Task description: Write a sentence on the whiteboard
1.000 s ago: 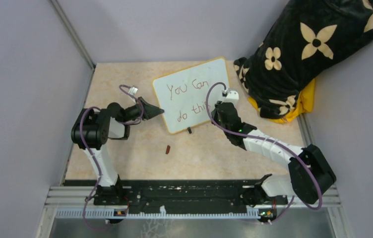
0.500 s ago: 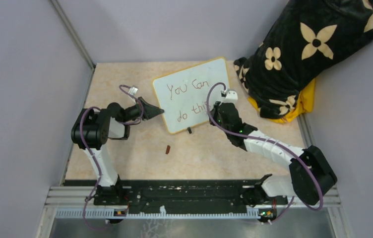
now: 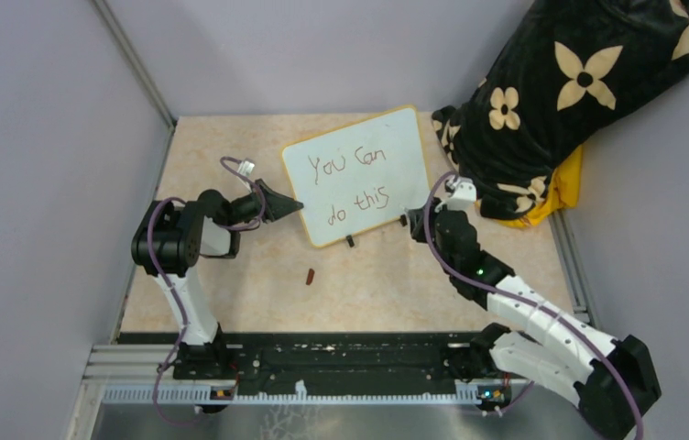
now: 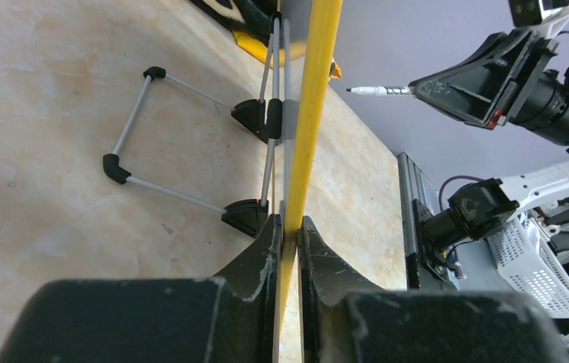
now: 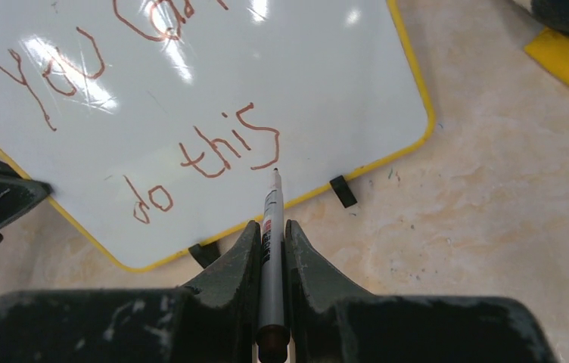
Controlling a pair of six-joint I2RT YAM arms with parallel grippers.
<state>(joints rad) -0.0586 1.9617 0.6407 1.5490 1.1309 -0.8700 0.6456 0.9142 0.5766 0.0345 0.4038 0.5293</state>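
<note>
The whiteboard (image 3: 394, 133) stands tilted on black feet at the far middle of the mottled beige surface (image 3: 377, 284). The left pincer (image 4: 290, 229) is clamped on its thin yellow frame, probably to steady the glossy panel against pen pressure. The right pincer (image 5: 270, 236) is shut around a slim grey marker (image 5: 271, 219) whose tip is apart from the board, near the reddish-brown sentence (image 3: 348, 180), which looks complete.

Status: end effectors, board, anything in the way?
Left end effector shut on whiteboard edge. Right end effector shut on marker, tip off board. Sentence reads "You Can do this". No obstruction seen.
</note>
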